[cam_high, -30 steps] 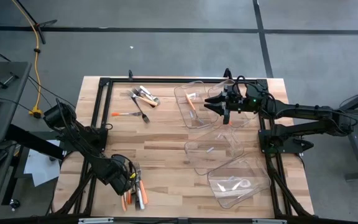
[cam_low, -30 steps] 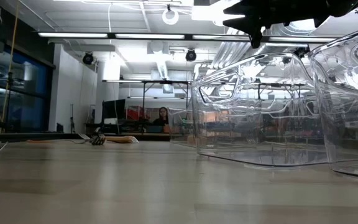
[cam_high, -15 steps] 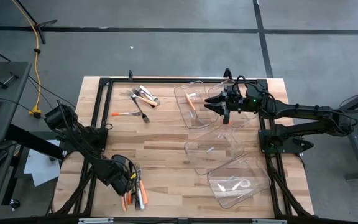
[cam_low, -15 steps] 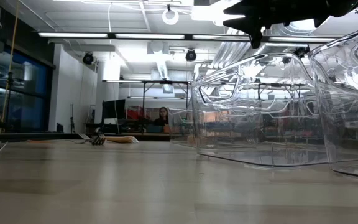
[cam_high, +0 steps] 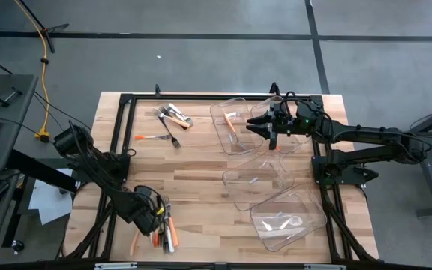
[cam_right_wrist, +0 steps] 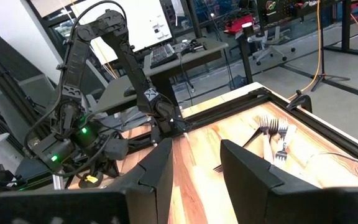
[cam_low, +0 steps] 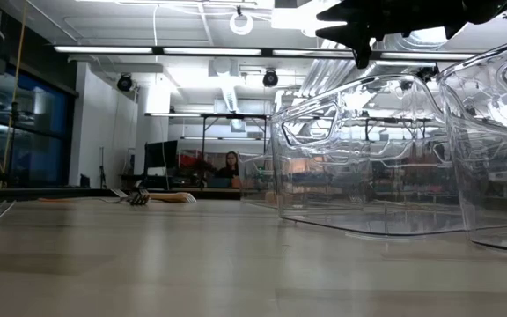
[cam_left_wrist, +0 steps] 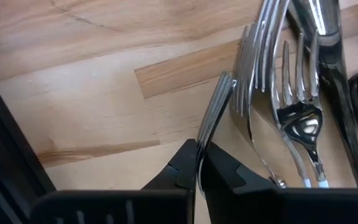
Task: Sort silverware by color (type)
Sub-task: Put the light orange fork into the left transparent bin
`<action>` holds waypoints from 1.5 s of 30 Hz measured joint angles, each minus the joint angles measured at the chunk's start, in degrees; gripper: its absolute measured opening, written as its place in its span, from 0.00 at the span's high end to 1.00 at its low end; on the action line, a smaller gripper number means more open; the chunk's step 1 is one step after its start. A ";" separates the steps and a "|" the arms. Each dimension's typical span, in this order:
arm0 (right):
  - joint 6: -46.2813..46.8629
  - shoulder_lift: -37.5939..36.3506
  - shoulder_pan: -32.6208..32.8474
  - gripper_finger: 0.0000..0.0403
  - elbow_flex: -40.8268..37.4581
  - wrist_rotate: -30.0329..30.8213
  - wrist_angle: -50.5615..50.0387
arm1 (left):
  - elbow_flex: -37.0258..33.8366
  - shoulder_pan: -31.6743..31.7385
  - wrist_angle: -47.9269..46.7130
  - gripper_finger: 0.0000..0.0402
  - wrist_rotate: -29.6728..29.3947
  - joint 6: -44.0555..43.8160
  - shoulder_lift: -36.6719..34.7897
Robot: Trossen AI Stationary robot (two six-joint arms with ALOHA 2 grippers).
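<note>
Two claws at work over one wooden counter. Left claw down at the counter's near left corner, fingers pressed together on the thin edge of a metal piece of silverware, which juts straight out ahead of the tips. Just beside that piece, a cluster of forks with shiny tines; orange- and white-handled pieces lying in the same heap right at this claw. Right claw raised above the clear bins at the far right, fingers apart, nothing between them. Well off from the left claw, toward the far edge: a small pile of forks and one orange-handled fork. Below the right claw, an orange-handled piece inside a bin.
</note>
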 joint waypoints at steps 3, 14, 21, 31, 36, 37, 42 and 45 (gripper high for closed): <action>0.00 0.00 0.00 0.71 0.00 0.02 0.01 | 0.00 0.02 -1.25 0.99 0.04 -0.02 -1.06; 0.00 0.00 0.00 0.71 0.00 0.50 -0.23 | 0.00 0.89 -11.39 1.00 -0.67 0.47 -16.18; 0.26 0.00 -0.02 0.71 0.00 2.66 -0.28 | 0.00 6.25 -10.47 1.00 -25.85 5.35 -32.15; 0.84 0.00 0.00 0.71 0.00 2.54 -0.23 | 0.00 26.08 10.06 1.00 -53.98 52.02 -43.91; 3.30 0.00 0.01 0.71 0.00 2.49 -0.18 | 0.00 40.55 33.15 1.00 -46.80 84.05 -43.95; 3.20 0.00 0.11 0.71 0.00 2.49 -0.14 | 0.00 43.48 37.59 1.00 -42.35 88.96 -43.49; 3.04 0.00 0.15 0.71 0.00 2.05 0.50 | 0.00 55.48 54.44 1.00 -19.21 108.04 -39.09; 3.03 0.00 0.40 0.71 0.00 2.06 1.25 | 0.00 60.21 61.99 1.00 -10.38 111.85 -34.94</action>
